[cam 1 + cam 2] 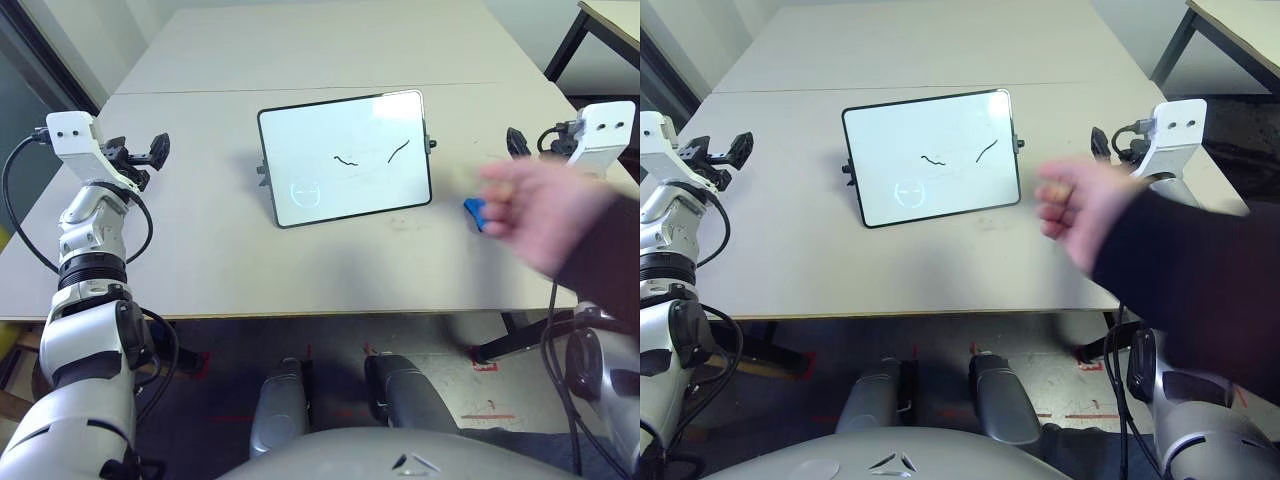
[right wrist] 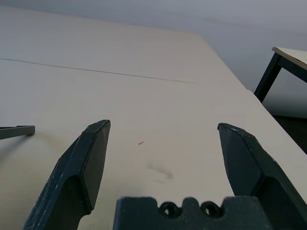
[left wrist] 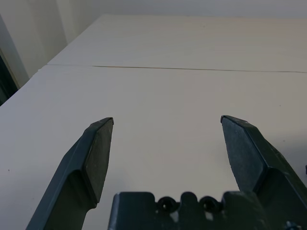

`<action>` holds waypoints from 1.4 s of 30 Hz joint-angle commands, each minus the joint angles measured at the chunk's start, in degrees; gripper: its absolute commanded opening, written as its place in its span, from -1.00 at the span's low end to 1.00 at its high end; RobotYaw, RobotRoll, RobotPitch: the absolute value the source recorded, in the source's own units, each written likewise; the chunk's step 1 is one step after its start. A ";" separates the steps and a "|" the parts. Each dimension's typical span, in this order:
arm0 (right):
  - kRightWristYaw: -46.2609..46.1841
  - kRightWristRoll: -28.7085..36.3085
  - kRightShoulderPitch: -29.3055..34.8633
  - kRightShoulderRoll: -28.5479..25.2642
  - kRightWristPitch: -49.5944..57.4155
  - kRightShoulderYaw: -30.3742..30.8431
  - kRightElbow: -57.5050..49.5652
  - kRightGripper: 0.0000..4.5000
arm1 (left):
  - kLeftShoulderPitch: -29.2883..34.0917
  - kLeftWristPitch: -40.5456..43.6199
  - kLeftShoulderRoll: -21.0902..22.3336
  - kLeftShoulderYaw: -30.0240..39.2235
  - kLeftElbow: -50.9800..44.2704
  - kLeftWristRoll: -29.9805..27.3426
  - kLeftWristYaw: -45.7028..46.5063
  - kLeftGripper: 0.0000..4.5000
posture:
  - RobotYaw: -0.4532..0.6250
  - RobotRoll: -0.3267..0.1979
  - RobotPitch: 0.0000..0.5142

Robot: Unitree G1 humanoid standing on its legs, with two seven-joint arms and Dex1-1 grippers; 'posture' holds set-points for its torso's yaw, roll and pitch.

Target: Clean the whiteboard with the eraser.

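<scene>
Whiteboard supported at a tilt on the counter, between the two grippers; two black squiggles and a pale circular mark are borne on its face. Blue eraser located on the robot's right of the board, partly covered by a person's blurred hand; whether it is grasped cannot be told. Fingers of the left gripper and right gripper are spread, with nothing held between them.

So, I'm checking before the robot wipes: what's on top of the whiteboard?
Two black marker squiggles lie on the whiteboard's surface, with a faint round face-like mark. Nothing seems to cover it.
</scene>
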 commanded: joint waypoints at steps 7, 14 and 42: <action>-0.23 -0.30 -0.59 0.69 -1.09 0.62 2.63 1.00 | 1.48 0.18 0.26 0.00 -1.51 -0.18 -0.59 1.00 | -0.44 0.25 -0.60; -1.19 0.02 -1.07 1.56 -0.03 1.04 0.36 1.00 | 0.17 0.07 0.52 -0.44 -2.36 -0.09 -2.12 1.00 | -0.45 0.25 -0.70; -3.91 -3.56 -5.04 -3.24 32.07 6.85 -12.97 1.00 | 23.86 20.35 0.78 -16.84 -59.72 -8.92 -28.78 1.00 | -0.47 0.25 -0.62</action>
